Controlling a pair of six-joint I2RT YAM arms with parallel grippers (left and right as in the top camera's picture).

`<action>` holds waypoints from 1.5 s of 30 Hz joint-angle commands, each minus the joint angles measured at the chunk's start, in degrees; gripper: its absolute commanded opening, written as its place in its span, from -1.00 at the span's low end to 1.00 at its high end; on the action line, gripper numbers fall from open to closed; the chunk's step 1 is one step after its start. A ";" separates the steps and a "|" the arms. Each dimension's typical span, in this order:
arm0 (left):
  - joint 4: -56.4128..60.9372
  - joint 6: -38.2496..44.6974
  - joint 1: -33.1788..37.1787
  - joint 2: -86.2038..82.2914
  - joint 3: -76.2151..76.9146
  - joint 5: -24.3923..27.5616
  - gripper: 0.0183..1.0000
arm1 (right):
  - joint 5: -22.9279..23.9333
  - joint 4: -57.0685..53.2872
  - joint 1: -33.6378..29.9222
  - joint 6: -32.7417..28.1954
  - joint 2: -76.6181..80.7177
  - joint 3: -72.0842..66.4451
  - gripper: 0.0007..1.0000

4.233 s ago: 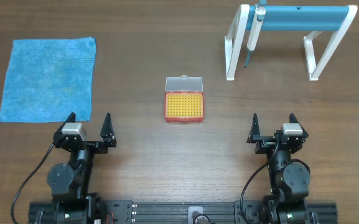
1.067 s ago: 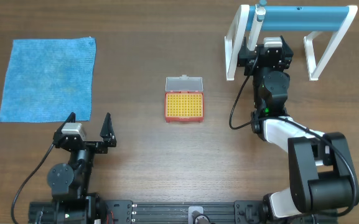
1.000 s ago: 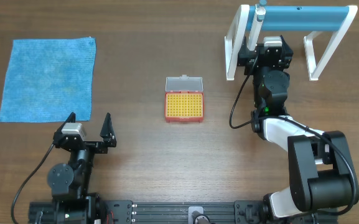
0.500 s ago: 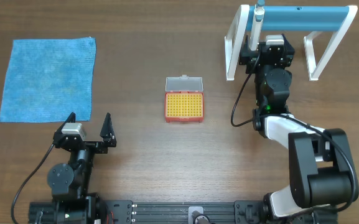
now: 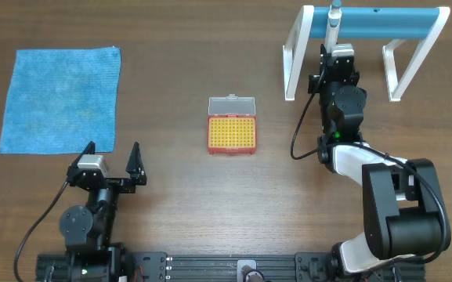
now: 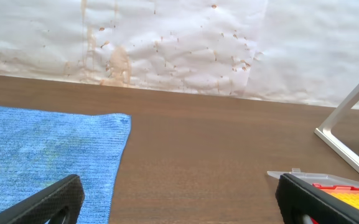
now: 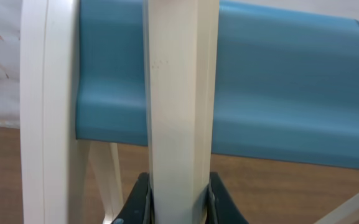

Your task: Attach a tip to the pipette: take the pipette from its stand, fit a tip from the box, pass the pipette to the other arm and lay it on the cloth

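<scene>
Pipette [image 7: 179, 93] in short: not yet off its stand, far right of desk [image 5: 178, 204]. Details last, since it's farthest out.

Nearest: L hand [image 5: 113, 153] sits close to its own base at the desk's near-left, fingers wide apart, nothing btwn them. It points toward the far side.

Mid-desk: tip box [image 5: 232, 133], orange w/ yellow rack of tips, clear lid folded open on its far side. Sits approx. central, well apart from both hands.

Further out, left: blue cloth [image 5: 59, 100] lying flat, nothing on it. Its near edge is just beyond the L hand.

Far right: stand [image 5: 374, 22], white legs w/ blue crossbar. R arm reaches out from its base to the stand's left end. R hand [image 5: 335, 59] is clamped on the pipette's white body, one finger each side, both touching it. Pipette is upright, directly in front of the crossbar and just beside the stand's left white leg; its top pokes above the bar in the top view. Can't tell if it's hooked on the bar or just off it.
</scene>
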 commanded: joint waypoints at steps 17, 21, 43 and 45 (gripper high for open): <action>-0.11 0.74 -0.20 -0.28 -0.24 -0.48 0.99 | -0.35 4.79 0.92 0.04 -4.46 -1.16 -0.83; -0.11 0.74 -0.20 -0.28 -0.24 -0.48 0.99 | -0.37 4.96 4.17 0.11 -9.66 -5.99 -0.84; -0.11 0.74 -0.20 -0.28 -0.24 -0.48 0.99 | -19.23 21.46 28.20 17.46 -0.46 -10.84 -0.84; -0.11 0.74 -0.20 -0.28 -0.24 -0.48 0.99 | -19.21 21.44 28.87 17.46 0.48 -10.60 -0.84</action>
